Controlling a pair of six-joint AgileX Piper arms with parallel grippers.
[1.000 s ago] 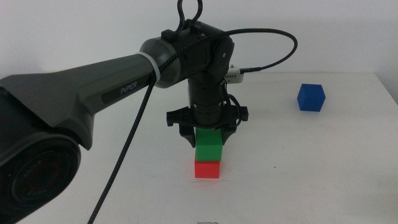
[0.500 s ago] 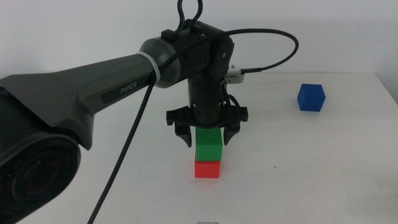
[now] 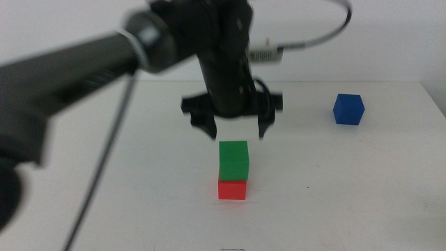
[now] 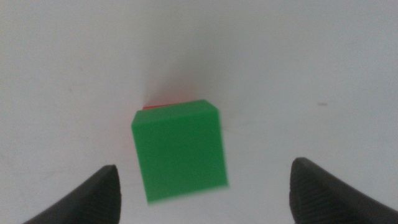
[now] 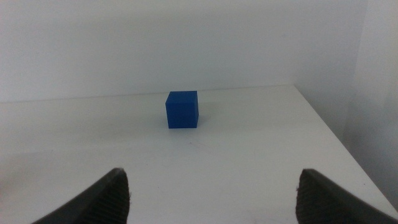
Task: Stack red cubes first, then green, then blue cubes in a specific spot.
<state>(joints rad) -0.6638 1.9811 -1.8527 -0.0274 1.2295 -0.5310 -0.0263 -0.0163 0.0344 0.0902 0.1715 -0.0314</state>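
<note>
The green cube (image 3: 233, 160) sits squarely on the red cube (image 3: 232, 189) near the middle of the white table. My left gripper (image 3: 237, 132) hangs open just above the green cube, touching nothing. In the left wrist view the green cube (image 4: 179, 149) lies between the spread jaws, with a sliver of the red cube (image 4: 155, 106) showing behind it. The blue cube (image 3: 348, 109) stands alone at the far right. My right gripper (image 5: 211, 193) is open and empty, out of the middle view, with the blue cube (image 5: 182, 109) ahead of it.
The table's far edge (image 3: 435, 104) runs close behind the blue cube. A black cable (image 3: 104, 167) hangs from the left arm over the table's left half.
The left gripper has let go of the green cube, opened wider and risen above it. The two-cube stack stayed in place.
</note>
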